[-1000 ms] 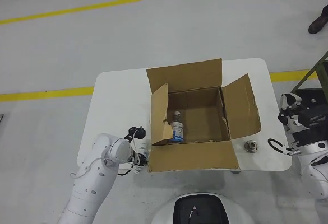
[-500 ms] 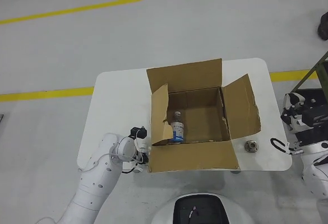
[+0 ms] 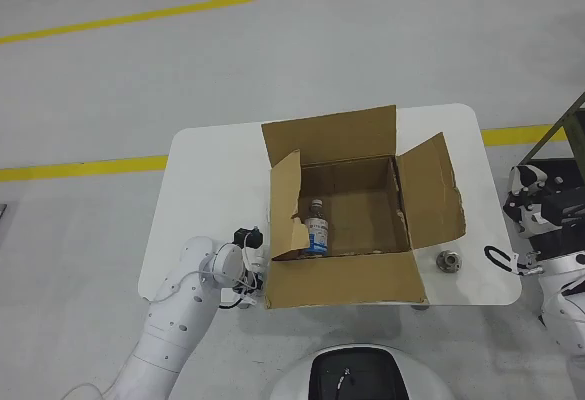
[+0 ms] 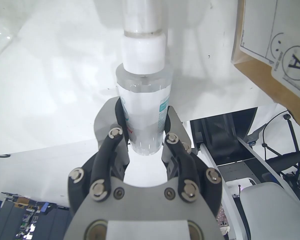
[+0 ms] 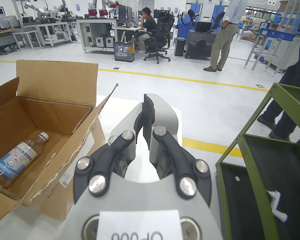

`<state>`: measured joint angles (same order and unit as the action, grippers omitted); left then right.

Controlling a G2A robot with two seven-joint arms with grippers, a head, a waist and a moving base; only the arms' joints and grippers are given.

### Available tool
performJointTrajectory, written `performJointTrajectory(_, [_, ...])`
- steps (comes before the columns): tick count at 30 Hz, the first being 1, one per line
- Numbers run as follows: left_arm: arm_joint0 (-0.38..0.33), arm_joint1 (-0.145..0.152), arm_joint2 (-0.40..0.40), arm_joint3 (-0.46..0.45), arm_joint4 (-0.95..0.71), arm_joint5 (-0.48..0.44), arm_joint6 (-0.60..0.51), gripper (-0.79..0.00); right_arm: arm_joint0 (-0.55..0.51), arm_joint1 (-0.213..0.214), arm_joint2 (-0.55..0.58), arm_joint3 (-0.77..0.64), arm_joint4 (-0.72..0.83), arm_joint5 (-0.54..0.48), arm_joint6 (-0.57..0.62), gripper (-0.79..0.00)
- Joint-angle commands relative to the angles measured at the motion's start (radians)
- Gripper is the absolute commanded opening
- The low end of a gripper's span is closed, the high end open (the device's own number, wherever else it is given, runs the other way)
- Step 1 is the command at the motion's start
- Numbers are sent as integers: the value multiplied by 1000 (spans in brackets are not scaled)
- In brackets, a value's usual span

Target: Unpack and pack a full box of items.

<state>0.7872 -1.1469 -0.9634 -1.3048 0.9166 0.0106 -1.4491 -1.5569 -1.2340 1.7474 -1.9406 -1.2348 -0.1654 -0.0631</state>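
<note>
holding low at the near-left corner of the cardboard box (image 3: 332, 135), the left gripper (image 3: 253, 243) sits over the tabletop (image 3: 212, 170), just beside the box's outer wall. in the left wrist view the left gripper (image 4: 145, 108) has its fingers (image 4: 173, 128) closed around the lower body of a clear bottle (image 4: 143, 93) with a white collar and a see-through cap. a corner of the box (image 4: 262, 38) lies near it, not touching. cannot tell whether the bottle's base rests on anything.

the right arm is off the right end of the tabletop, beside a green cart (image 5: 264, 151). the right gripper (image 5: 148, 106) points toward the box, its fingers (image 5: 142, 126) pressed together with nothing between them.

change since a second ago: the left arm has moved down a little, its gripper still beside the box corner. the right arm has drifted slightly outward, away from the tabletop edge. the box, the bottle inside it and the small metal piece have not shifted.

count:
- one cardboard box, open, four flaps spread.
- two bottles: the clear bottle in the left fingers, and a labelled bottle (image 3: 316, 228) lying on its side on the box floor by the left wall, also seen in the right wrist view (image 5: 15, 158).
- one small round metal piece (image 3: 448, 261) on the tabletop, just right of the box's near flap.
</note>
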Motion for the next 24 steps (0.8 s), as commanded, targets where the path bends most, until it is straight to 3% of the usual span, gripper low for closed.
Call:
performJointTrajectory(1, [-4, 1, -5, -6, 0, 0, -3, -785, 1, 0, 0, 0, 0, 0, 1, -785])
performJointTrajectory(6, [-16, 17, -70, -64, 32, 20, -24, -785, 5, 0, -5, -3, 1, 4, 3, -785])
performJointTrajectory(14, [-3, 59, -238, -306, 107, 22, -68, -785, 10, -1, -20, -1, -3, 7, 4, -785])
performJointTrajectory(20, [-18, 70, -352, -476, -3, 4, -37, -785, 5, -2, -22, -1, -6, 14, 2, -785])
performJointTrajectory(24, [-38, 70, -374, -524, -132, -32, -13, -785, -2, -2, -20, -3, -2, 20, -1, -785])
